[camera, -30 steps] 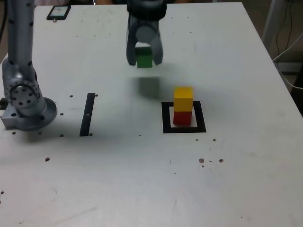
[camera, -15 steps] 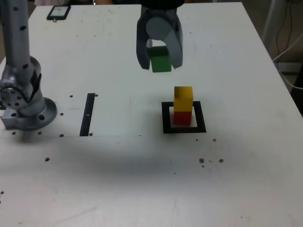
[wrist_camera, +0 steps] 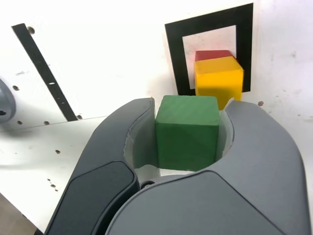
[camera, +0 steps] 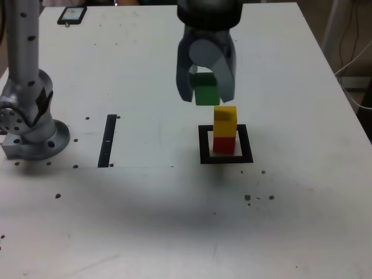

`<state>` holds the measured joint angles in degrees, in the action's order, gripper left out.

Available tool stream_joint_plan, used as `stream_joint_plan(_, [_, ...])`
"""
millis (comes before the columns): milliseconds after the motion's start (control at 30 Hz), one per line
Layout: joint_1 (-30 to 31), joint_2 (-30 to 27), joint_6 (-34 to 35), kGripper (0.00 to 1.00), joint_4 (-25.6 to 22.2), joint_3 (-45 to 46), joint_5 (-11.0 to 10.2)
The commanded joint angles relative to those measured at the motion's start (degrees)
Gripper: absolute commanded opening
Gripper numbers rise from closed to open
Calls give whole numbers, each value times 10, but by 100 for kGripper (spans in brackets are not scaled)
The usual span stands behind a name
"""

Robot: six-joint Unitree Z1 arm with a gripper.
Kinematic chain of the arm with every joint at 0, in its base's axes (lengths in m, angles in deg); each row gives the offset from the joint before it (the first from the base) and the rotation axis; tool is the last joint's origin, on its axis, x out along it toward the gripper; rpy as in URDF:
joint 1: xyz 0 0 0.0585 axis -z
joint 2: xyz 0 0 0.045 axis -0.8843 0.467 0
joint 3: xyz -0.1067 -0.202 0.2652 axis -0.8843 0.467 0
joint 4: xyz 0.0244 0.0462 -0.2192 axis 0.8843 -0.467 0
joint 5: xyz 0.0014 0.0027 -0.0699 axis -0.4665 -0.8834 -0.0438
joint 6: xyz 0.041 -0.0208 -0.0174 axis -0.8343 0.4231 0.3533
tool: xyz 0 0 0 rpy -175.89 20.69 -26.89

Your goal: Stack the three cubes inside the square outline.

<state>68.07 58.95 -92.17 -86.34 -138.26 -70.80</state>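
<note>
exterior view: the matte green cube [camera: 206, 90] is up off the pale worktop [camera: 145, 215], gripped between the curved grey claw's [camera: 206, 93] two fingers. near it stands the plain yellow cube [camera: 225, 122] on the red cube [camera: 224, 145], inside the thick black square outline [camera: 204, 158], between the worktop's left and right edges.

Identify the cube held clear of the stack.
The green cube: the end effector grips it, while yellow rests on red inside the square outline.
</note>
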Motion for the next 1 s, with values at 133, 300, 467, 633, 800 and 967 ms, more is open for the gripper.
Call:
stream_joint_plan(133, [3, 17, 4, 7, 3, -18, -2])
stream_joint_plan(300, [3, 25, 5, 7, 8, -21, 1])
stream_joint_plan(467, [3, 34, 7, 8, 14, -20, 1])
stream_joint_plan(633, [3, 41, 7, 9, 18, -22, -2])
stream_joint_plan(800, [3, 49, 6, 9, 24, -25, -3])
stream_joint_plan(967, [3, 59, 4, 12, 32, -24, -3])
